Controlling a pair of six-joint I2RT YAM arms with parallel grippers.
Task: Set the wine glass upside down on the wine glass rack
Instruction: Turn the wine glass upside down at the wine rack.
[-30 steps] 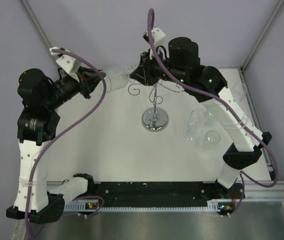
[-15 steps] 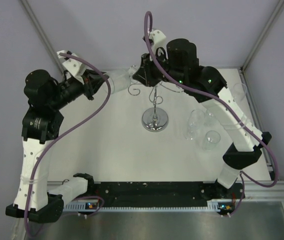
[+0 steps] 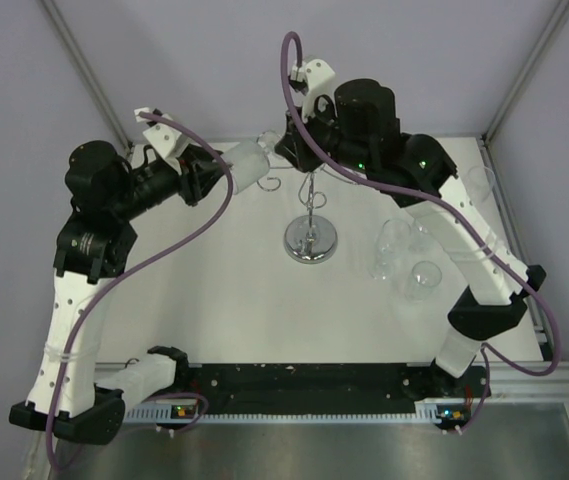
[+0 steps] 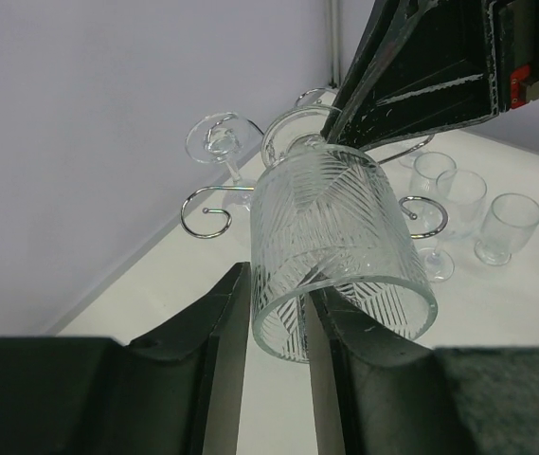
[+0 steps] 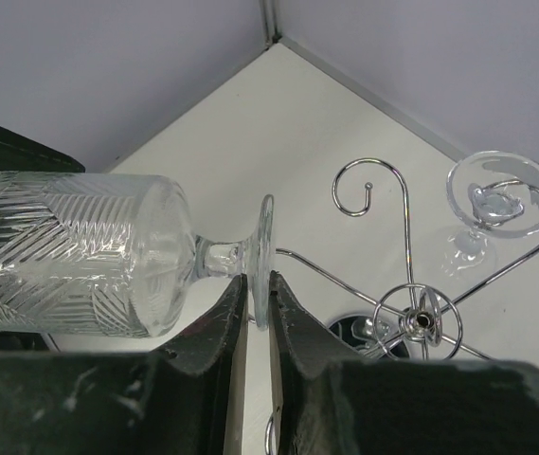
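Top external view. The wine glass point(image 3: 247, 165) is carried in the air above the far part of the bench point(image 3: 214, 270). It sits between the two arms, just left of the scroll arms of the wine glass rack point(image 3: 311, 243), and touches neither bench nor rack. Spare glasses point(image 3: 404, 262) stand upright on the bench to the right of the rack's base.

Right wrist view. The right gripper point(image 5: 256, 280) has its jaws almost closed on the edge of the glass's foot disc, a narrow pinch.

Left wrist view. The left gripper point(image 4: 280, 284) has its jaws part open astride the bowl's wall at the rim, one of them seen through the glass. Whether either touches the glass cannot be told.

Orientation. The long axis, rim to foot, lies near horizontal. The foot points toward the right gripper and the rack; the open rim points toward the left gripper, tipped slightly down. The glass is not yet inverted.

Step in hand (judged): handing the glass over to the right arm. Done well, the left jaws open clear of the wall and back off along the glass's axis without dragging the rim. The bowl hangs cantilevered from a thin pinch on the foot and could pivot or slip. The right wrist should then turn the rim downward slowly and slide the stem into a free scroll, avoiding the arm where a second glass point(image 5: 501, 197) seems to hang foot-up.
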